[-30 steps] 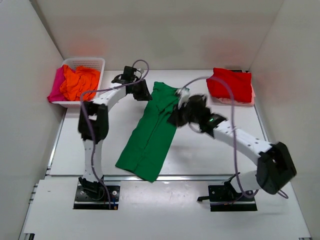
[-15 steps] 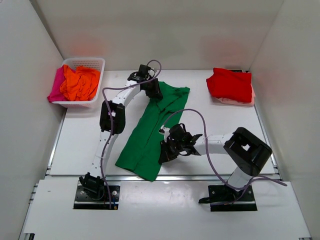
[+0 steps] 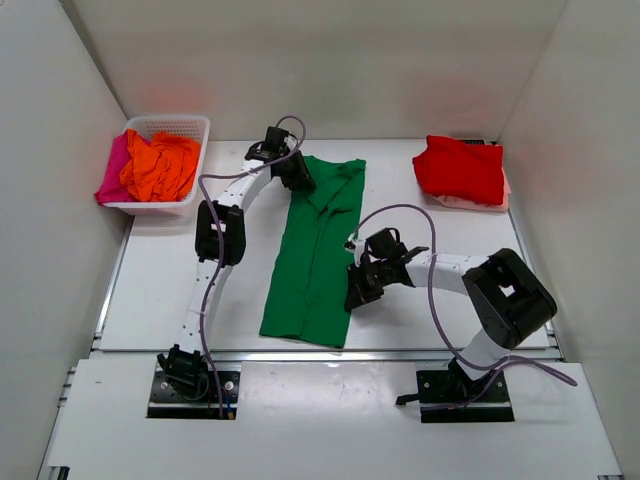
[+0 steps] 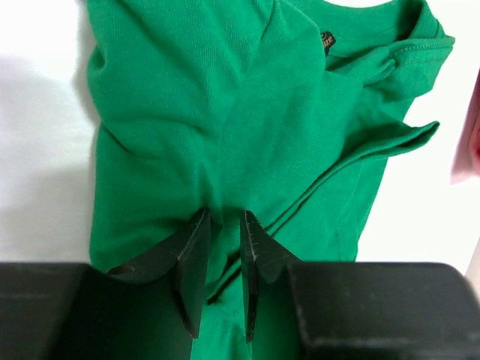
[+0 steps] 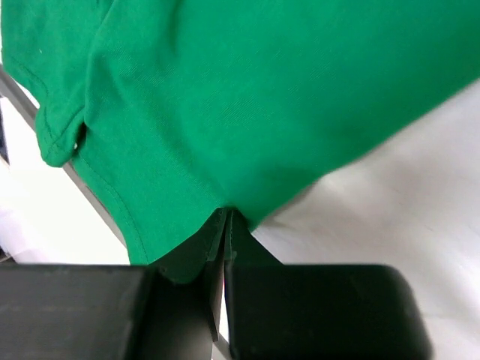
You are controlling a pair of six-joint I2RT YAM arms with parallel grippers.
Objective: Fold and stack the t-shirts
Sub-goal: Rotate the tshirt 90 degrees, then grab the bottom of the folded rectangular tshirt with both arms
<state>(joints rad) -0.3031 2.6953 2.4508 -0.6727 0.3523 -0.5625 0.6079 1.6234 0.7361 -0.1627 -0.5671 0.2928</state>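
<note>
Small dark neck label [image 4: 327,40] on the green t-shirt [image 4: 225,112], lettering illegible

Left tool [image 4: 225,217] pinched nearly closed, right tool [image 5: 226,214] clamped tight.

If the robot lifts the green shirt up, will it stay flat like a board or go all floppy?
Probably floppy: the green t-shirt puckers into wrinkles where the left gripper touches it. It would likely sag between grips, since its folded layers lie limp. It looks thin and light, so a push should bunch it, not roll it.
</note>
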